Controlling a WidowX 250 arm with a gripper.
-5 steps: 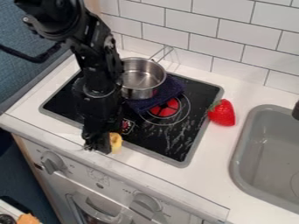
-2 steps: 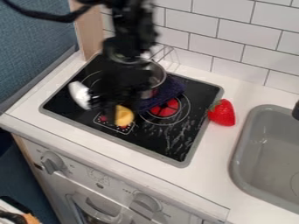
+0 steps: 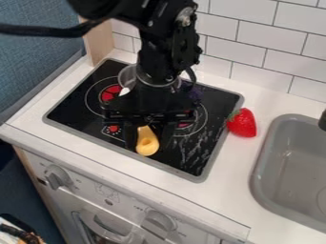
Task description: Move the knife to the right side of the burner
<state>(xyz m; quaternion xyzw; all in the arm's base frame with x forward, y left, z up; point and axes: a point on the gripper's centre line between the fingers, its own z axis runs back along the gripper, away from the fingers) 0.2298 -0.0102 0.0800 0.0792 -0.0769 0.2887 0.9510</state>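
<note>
The gripper (image 3: pixel 149 137) hangs over the front middle of the black stove top, shut on the knife. The knife's yellow handle (image 3: pixel 147 143) sticks out toward the front edge between the two fingers. Its white blade shows at the upper left, partly hidden behind the gripper. The right burner (image 3: pixel 184 125) is largely covered by the gripper, which stands to its left and front. The left red burner (image 3: pixel 109 93) lies behind and left of the gripper.
A metal pot (image 3: pixel 127 75) and a dark blue cloth (image 3: pixel 195 92) are partly hidden behind the arm. A strawberry (image 3: pixel 242 123) lies right of the stove top, beside the grey sink (image 3: pixel 296 164). A tiled wall (image 3: pixel 280 52) stands behind.
From the stove's front left edge, the gripper went up and back, then right, carrying the knife. The knife has turned, its blade now pointing farther toward the back.
</note>
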